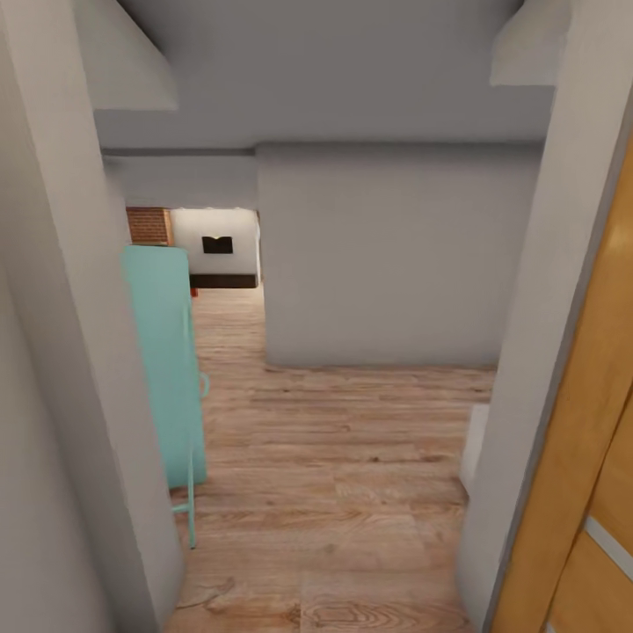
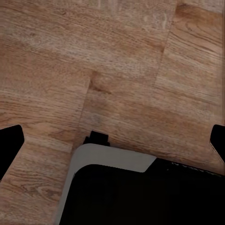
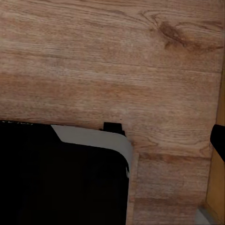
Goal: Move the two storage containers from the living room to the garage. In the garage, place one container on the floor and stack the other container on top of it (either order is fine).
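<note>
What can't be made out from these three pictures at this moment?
- Living room: head view, a far sliver past the turquoise panel; grey walls hide the rest, too small for detail.
- Left gripper: left wrist view, fingers cut by the edges; apart, nothing between.
- Right gripper: right wrist view, one finger at the edge; state unclear.
- Wooden door: head view, cut by the edge.

Head camera faces forward through a doorway along the wood-plank floor (image 1: 334,457); both wrist cameras face down at it, close.
</note>
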